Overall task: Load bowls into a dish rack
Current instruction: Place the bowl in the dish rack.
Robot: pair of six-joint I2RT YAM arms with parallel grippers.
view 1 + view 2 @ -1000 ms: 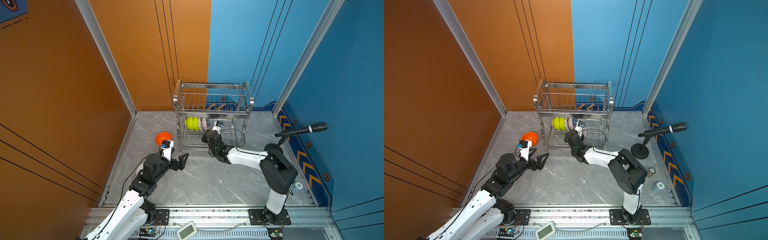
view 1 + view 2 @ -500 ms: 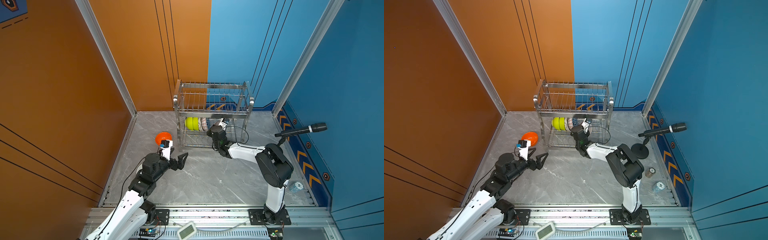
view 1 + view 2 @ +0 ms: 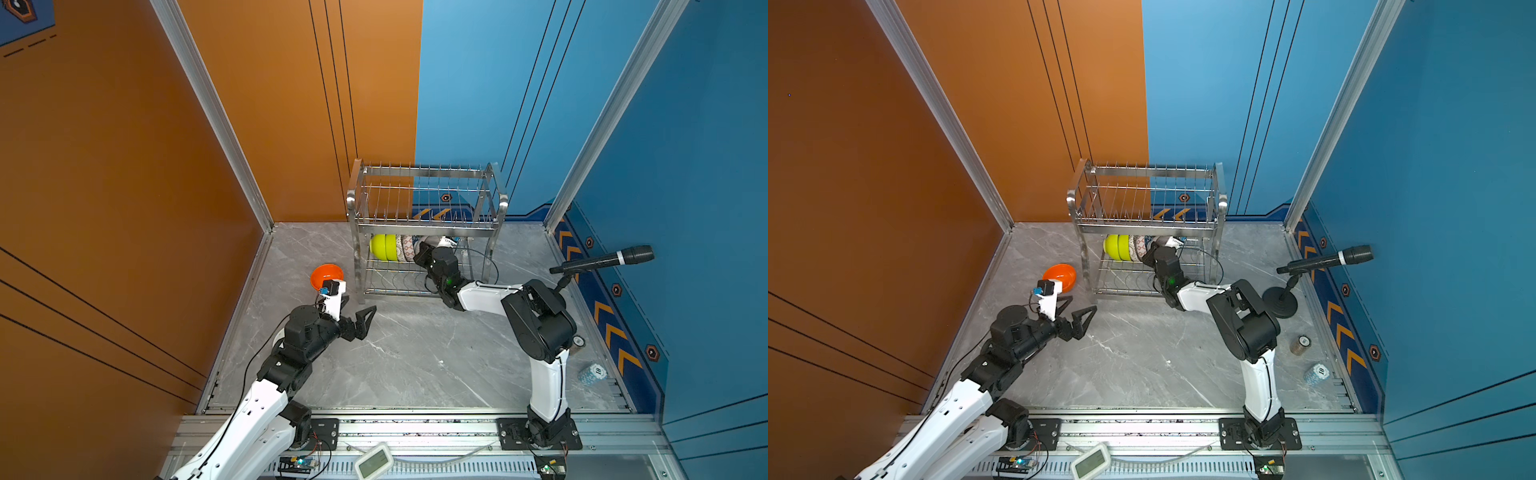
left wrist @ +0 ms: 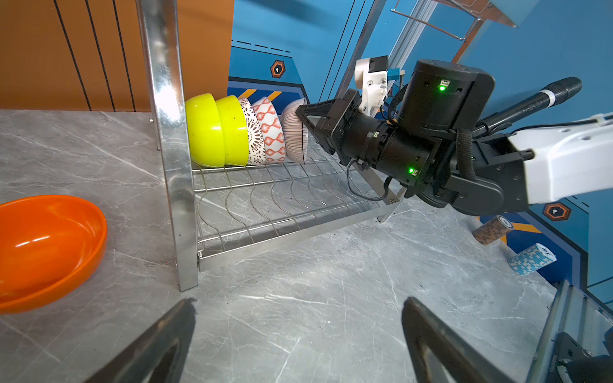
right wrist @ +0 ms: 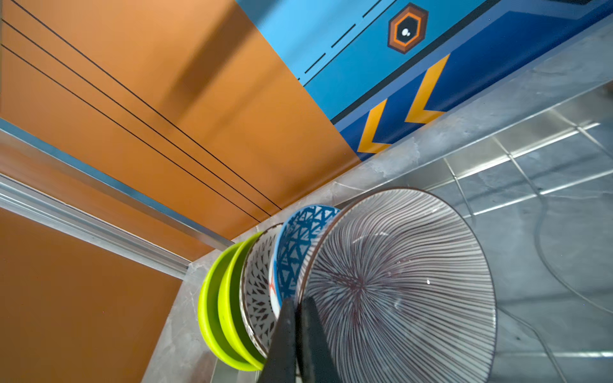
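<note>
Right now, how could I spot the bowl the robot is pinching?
Find the dish rack by the back wall. On its lower shelf, bowls stand in a row; the striped bowl ends it, pinched by the right gripper. Only it has thin dark lines fanning outward.

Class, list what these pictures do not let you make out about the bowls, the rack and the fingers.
- Orange bowl: left wrist view, cut off by the picture's edge.
- Blue-triangle bowl: right wrist view, mostly behind the striped bowl.
- Right fingers: grip too small in both top views, shaded under the top tier of the dish rack.
- Left fingers: left wrist view, only tips show.
</note>
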